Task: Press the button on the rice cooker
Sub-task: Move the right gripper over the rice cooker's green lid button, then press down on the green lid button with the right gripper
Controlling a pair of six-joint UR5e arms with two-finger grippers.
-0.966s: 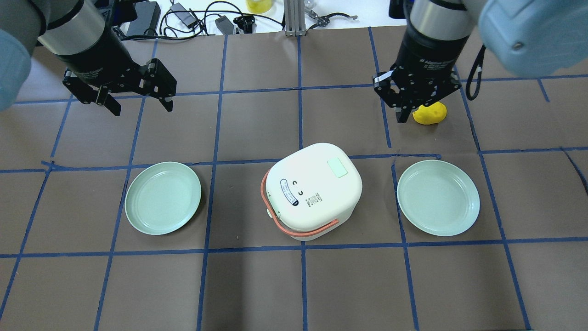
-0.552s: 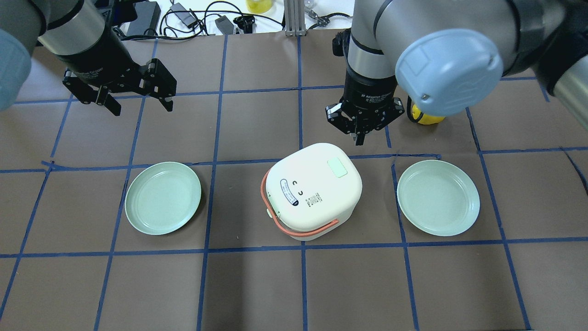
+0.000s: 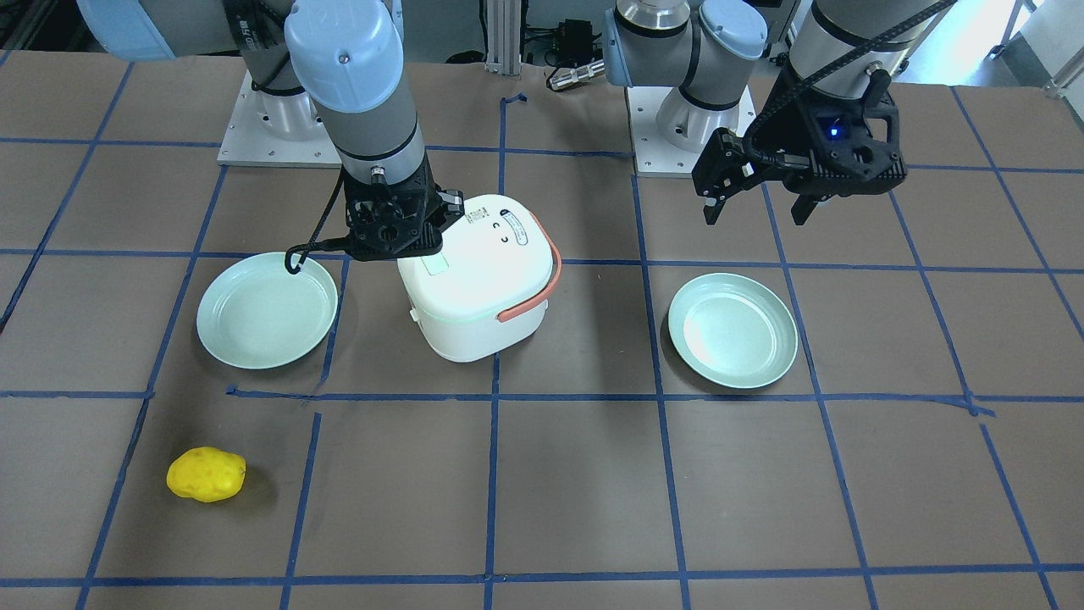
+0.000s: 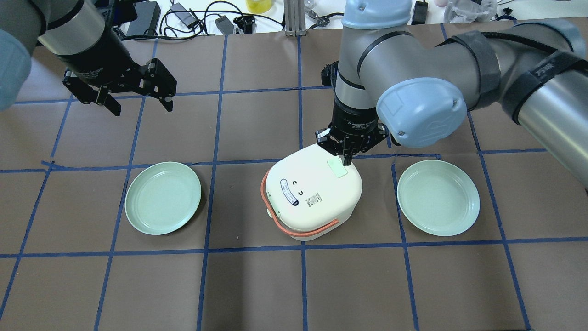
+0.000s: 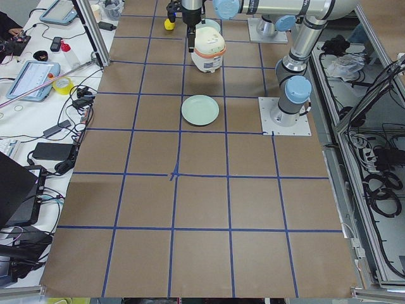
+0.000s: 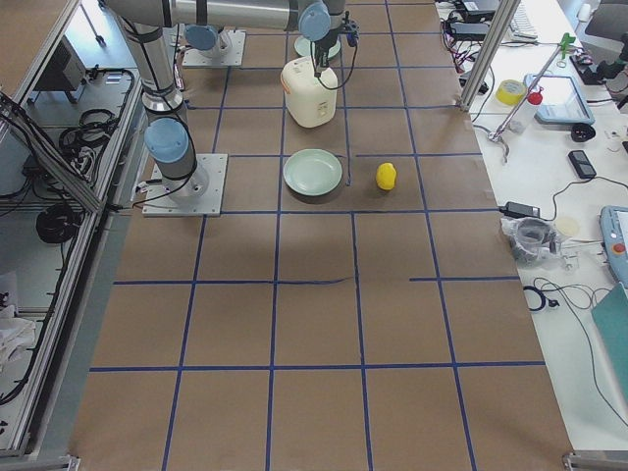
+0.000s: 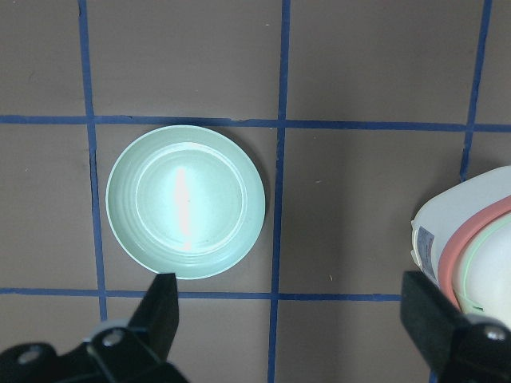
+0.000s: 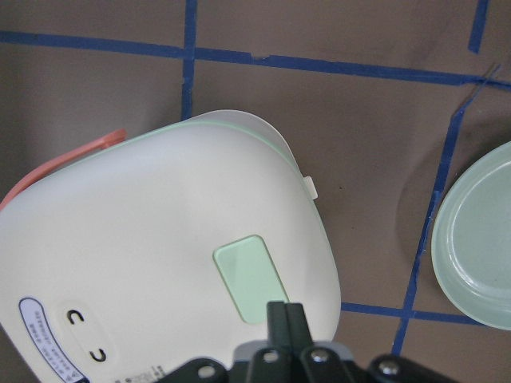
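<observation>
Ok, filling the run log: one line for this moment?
right gripper shut, over rice cooker button | left gripper open, off to side

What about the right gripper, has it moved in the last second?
Yes. In the overhead view the right gripper came leftward and down-frame, ending over the green button on the rice cooker.

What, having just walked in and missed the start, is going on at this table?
The robot's right gripper, fingers shut together, points down at the pale green rectangular button on the lid of the white rice cooker with the orange handle. Whether it is touching yet is unclear. The left gripper hangs open, away from the cooker, holding nothing. An empty pale green round plate sits on one side of the cooker, a second plate on the other. A yellow lumpy object lies off by itself.
</observation>
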